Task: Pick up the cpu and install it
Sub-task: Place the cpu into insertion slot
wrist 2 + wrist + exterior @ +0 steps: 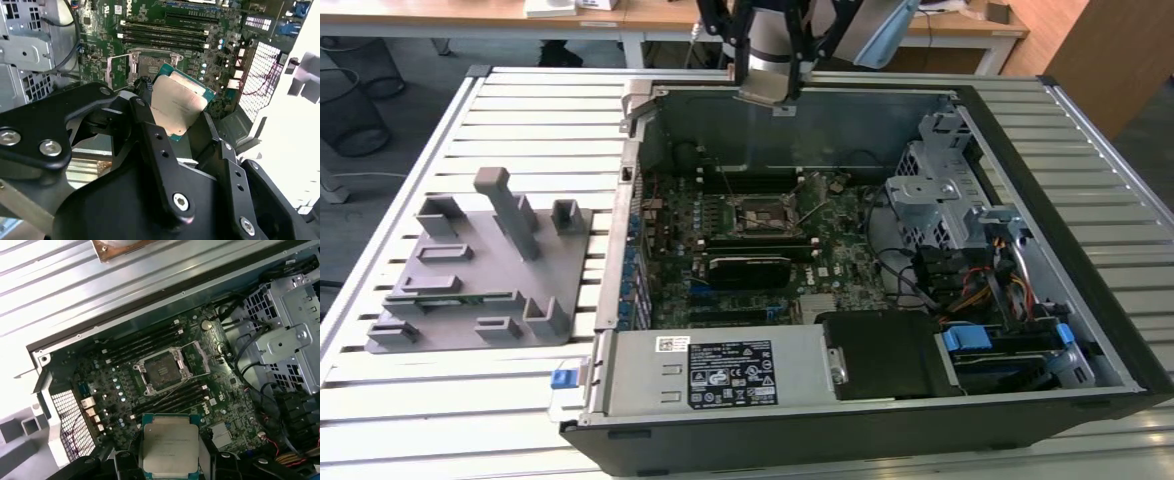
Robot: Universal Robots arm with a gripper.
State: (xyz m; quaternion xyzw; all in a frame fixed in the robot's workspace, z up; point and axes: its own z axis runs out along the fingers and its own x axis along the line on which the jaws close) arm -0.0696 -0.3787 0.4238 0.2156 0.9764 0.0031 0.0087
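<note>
The cpu (169,446) (177,102) is a flat square chip with a silver-grey metal top and a green edge. My gripper (170,465) (176,120) is shut on it, with black fingers (145,115) on two opposite sides. Chip and gripper hang in the air above the open computer case (1067,250). In the exterior view the gripper (767,95) is over the case's back wall. The open, empty cpu socket (162,371) (142,65) (761,215) with its metal frame lies on the green motherboard below, apart from the chip.
Memory slots (150,340) run along both sides of the socket. A metal drive cage (934,195), cables and a black block (887,350) fill the case toward the exterior view's right. A grey fixture plate with posts (467,270) stands on the slatted table toward its left.
</note>
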